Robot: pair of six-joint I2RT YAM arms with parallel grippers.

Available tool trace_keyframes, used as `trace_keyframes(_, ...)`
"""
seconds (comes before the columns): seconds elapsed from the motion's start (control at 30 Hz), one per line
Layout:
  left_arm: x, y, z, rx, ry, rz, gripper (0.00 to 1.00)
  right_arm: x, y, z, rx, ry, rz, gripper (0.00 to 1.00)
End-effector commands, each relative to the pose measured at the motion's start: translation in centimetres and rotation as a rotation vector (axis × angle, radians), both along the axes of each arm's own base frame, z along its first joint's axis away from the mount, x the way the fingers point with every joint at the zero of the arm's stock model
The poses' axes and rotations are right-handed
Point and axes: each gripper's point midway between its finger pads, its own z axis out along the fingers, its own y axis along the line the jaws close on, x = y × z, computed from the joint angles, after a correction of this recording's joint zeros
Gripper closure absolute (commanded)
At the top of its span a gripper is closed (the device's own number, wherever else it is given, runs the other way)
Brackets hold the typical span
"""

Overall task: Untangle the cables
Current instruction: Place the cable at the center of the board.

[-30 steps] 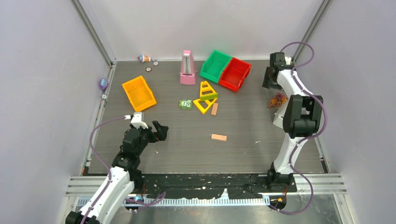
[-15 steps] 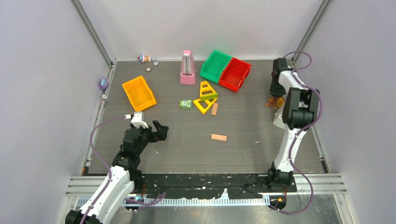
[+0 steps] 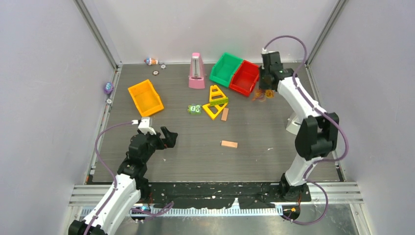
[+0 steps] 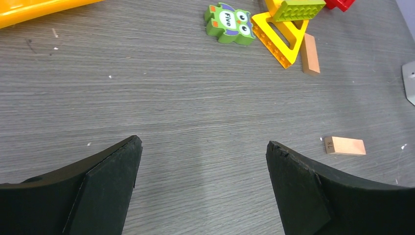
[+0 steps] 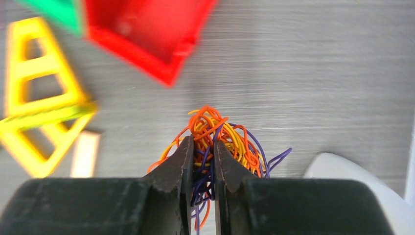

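Cables (image 5: 230, 137): a tangle of orange, yellow and purple strands, pinched between the nearly closed fingers of the right gripper (image 5: 201, 143), just beside the red bin (image 3: 246, 77). Left gripper (image 4: 203, 147): jaws wide apart, holding nothing, over the grey table (image 4: 195, 98).

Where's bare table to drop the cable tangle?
Bare, for the cables: the near strip from the left tool past the tan block to the right arm. Crowded: mid-table around the yellow triangles, owl tile and red bin.
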Motion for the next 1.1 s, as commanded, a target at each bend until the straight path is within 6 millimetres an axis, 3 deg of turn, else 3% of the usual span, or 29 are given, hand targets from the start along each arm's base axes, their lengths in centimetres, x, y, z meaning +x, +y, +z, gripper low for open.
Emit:
trace_keyframes(0.0, 0.6, -1.6, 3.0, -0.036, -0.094, -0.083, 0.01, -2.6, 6.2, 3.8, 0.110, -0.113, 0.204, 0.95)
trace_keyframes(0.03, 0.6, -1.9, 2.9, -0.039, -0.092, -0.098, 0.00, -3.1, 8.2, 5.5, 0.161, -0.174, 0.265, 0.95)
trace_keyframes(0.07, 0.4, -2.3, 3.0, -0.048, -0.097, -0.123, 0.00, -4.3, 9.2, 4.2, 0.192, -0.153, 0.292, 0.95)
trace_keyframes(0.1, 0.2, -3.2, 3.4, -0.062, -0.111, -0.175, 0.01, -5.0, 11.4, 5.9, 0.246, -0.218, 0.365, 0.95)
trace_keyframes(0.13, -0.1, -4.3, 3.6, -0.078, -0.124, -0.242, 0.01, -5.7, 12.4, 5.1, 0.275, -0.227, 0.390, 0.95)
trace_keyframes(0.17, -0.6, -5.4, 3.7, -0.091, -0.122, -0.305, 0.03, -7.6, 14.0, 4.6, 0.316, -0.220, 0.449, 0.95)
trace_keyframes(0.2, -0.8, -6.2, 3.8, -0.089, -0.118, -0.346, 0.03, -8.2, 15.8, 5.3, 0.361, -0.255, 0.491, 0.95)
trace_keyframes(0.3, -1.1, -7.9, 3.8, -0.065, -0.103, -0.424, 0.05, -12.2, 19.4, 4.8, 0.501, -0.244, 0.591, 0.95)
trace_keyframes(0.4, -1.2, -8.7, 3.8, -0.047, -0.105, -0.448, 0.05, -15.8, 23.9, 5.1, 0.602, -0.263, 0.701, 0.95)
trace_keyframes(0.43, -1.2, -8.7, 3.8, -0.043, -0.106, -0.446, 0.05, -16.8, 24.5, 4.4, 0.620, -0.247, 0.705, 0.95)
trace_keyframes(0.47, -1.1, -8.7, 3.9, -0.041, -0.112, -0.442, 0.05, -18.0, 26.5, 5.2, 0.648, -0.277, 0.757, 0.95)
trace_keyframes(0.5, -1.1, -8.6, 4.0, -0.039, -0.117, -0.437, 0.05, -18.5, 27.1, 4.9, 0.651, -0.279, 0.760, 0.95)
trace_keyframes(0.53, -1.1, -8.5, 4.1, -0.037, -0.122, -0.430, 0.05, -19.4, 28.6, 5.2, 0.665, -0.292, 0.803, 0.91)
trace_keyframes(0.57, -1.1, -8.3, 4.1, -0.035, -0.128, -0.418, 0.05, -19.8, 29.1, 5.2, 0.664, -0.297, 0.818, 0.73)
trace_keyframes(0.6, -1.1, -8.1, 4.1, -0.034, -0.134, -0.409, 0.04, -19.9, 29.4, 5.0, 0.644, -0.309, 0.803, 0.63)
trace_keyframes(0.63, -1.1, -8.0, 4.0, -0.031, -0.138, -0.400, 0.04, -19.9, 29.4, 4.8, 0.634, -0.309, 0.788, 0.46)
trace_keyframes(0.67, -1.1, -7.8, 4.0, -0.029, -0.140, -0.391, 0.04, -19.3, 28.7, 4.7, 0.608, -0.329, 0.745, 0.36)
trace_keyframes(0.7, -1.1, -7.7, 4.0, -0.027, -0.141, -0.384, 0.03, -19.1, 28.1, 4.1, 0.586, -0.329, 0.716, 0.14)
trace_keyframes(0.73, -1.1, -7.5, 3.9, -0.025, -0.139, -0.377, 0.03, -18.2, 26.4, 3.9, 0.532, -0.355, 0.625, 0.05)
trace_keyframes(0.93, -0.4, -6.4, 3.3, -0.010, -0.105, -0.292, 0.01, -18.5, 20.5, 2.3, 0.400, -0.443, 0.473, 0.05)
trace_keyframes(1.0, 0.1, -5.2, 2.9, -0.012, -0.082, -0.203, 0.00, -18.8, 19.1, 2.0, 0.385, -0.476, 0.450, 0.05)
trace_keyframes(1.07, 0.3, -4.2, 2.0, -0.023, -0.046, -0.126, 0.01, -19.5, 19.1, 1.9, 0.394, -0.505, 0.501, 0.05)
